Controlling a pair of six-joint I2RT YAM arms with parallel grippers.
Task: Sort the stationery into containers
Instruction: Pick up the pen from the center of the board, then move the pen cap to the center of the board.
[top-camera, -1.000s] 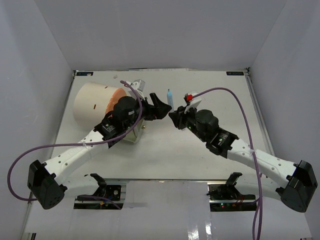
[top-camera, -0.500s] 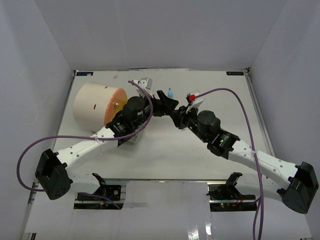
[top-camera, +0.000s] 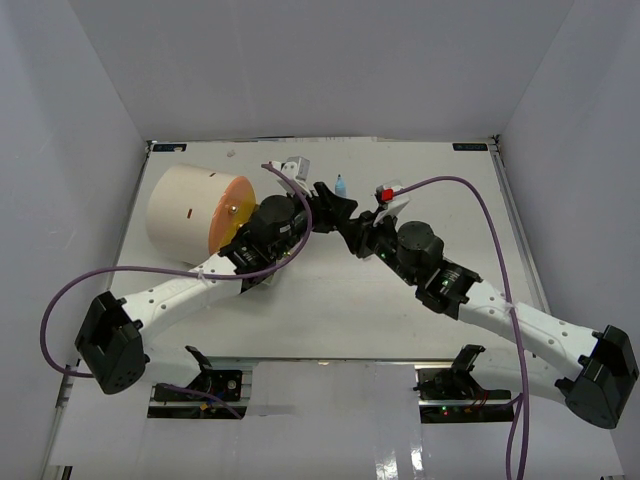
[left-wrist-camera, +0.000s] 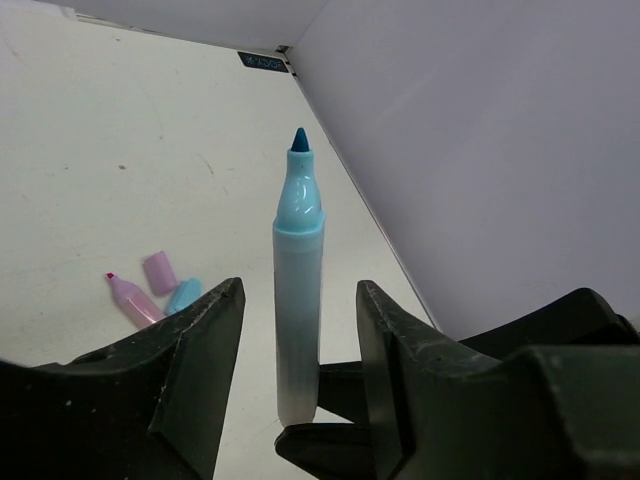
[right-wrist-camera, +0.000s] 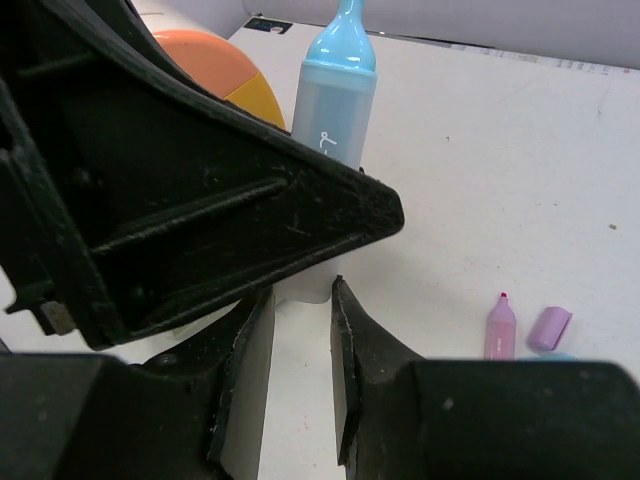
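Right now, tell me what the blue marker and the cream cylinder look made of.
The blue marker looks plastic: frosted translucent barrel, glossier pale-blue neck. The cream cylinder is matte, perhaps cardboard or painted wood; no shine shows, so I cannot be sure.

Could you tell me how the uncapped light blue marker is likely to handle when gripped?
The light blue marker looks like a stiff plastic tube, so it should not bend. Its smooth round barrel may slip or pivot in the right gripper, which pinches only its base. Laid down, it would probably roll.

Marker (left-wrist-camera: 299, 250) between left tool (left-wrist-camera: 297, 310), right tool (right-wrist-camera: 298, 292); container (top-camera: 185, 205) left.
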